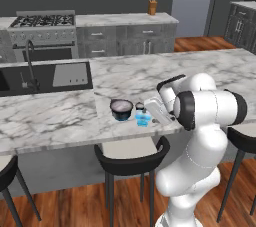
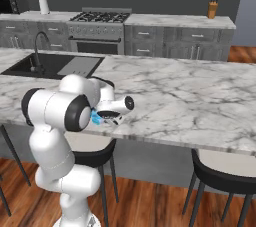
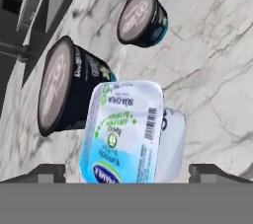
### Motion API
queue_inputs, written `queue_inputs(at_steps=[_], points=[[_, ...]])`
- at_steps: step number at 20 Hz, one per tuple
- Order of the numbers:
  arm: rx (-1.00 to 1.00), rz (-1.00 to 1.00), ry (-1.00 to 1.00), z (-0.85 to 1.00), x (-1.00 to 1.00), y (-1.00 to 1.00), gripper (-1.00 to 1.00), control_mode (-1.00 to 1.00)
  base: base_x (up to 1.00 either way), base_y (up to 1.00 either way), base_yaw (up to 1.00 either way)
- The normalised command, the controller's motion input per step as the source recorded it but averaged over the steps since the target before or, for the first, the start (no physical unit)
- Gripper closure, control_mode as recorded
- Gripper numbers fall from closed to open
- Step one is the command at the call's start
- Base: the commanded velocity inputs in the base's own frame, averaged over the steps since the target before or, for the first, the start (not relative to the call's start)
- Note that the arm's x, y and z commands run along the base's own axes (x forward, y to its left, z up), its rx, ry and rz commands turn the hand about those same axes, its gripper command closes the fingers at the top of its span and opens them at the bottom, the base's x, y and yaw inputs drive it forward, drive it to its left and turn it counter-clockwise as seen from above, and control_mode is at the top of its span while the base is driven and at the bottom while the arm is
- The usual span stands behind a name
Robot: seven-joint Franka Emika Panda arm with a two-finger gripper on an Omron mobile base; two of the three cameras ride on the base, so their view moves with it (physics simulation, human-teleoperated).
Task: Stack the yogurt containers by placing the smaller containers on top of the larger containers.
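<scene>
Left base view gives us the wide squat dark tub with a pale grey top (image 1: 121, 109) on the white marble island counter (image 1: 60, 116) near its front edge; just to its right stands the translucent light-blue cup (image 1: 143, 119), with the tiny dark pale-topped cup (image 1: 139, 106) just behind it; the gripper (image 1: 156, 111) hangs close beside the blue cup, on its right. Right base view hides most of this behind the arm; we catch only a sliver of the blue cup under the hand, which lies nearly level over the counter's front edge. Hand view settles what the others cannot: the blue cup sits dead ahead between the two dark finger tips (image 3: 47, 172), its printed lid facing us; the jaws stand spread wide to either side of it and hold nothing. We judge the coming move a short advance along the hand's own axis to close on the blue cup; the wide tub beside it is the likely base.
</scene>
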Motion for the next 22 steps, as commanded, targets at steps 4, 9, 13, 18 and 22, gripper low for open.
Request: queue_inputs(at_steps=[4,9,13,18,22], points=[[0.0,0.01,0.0,-0.08,0.12,0.0,-1.0,-1.0,0.0,0.0,0.0],[0.0,0.01,0.0,-0.07,0.17,0.0,-1.0,-1.0,0.0,0.0,0.0],[0.0,0.01,0.0,-0.06,0.16,0.0,-1.0,-1.0,0.0,0.0,0.0],[0.0,0.01,0.0,-0.06,0.1,0.0,-1.0,-1.0,0.0,0.0,0.0],[0.0,0.0,0.0,-0.08,0.03,0.0,-1.0,-1.0,0.0,0.0,0.0]])
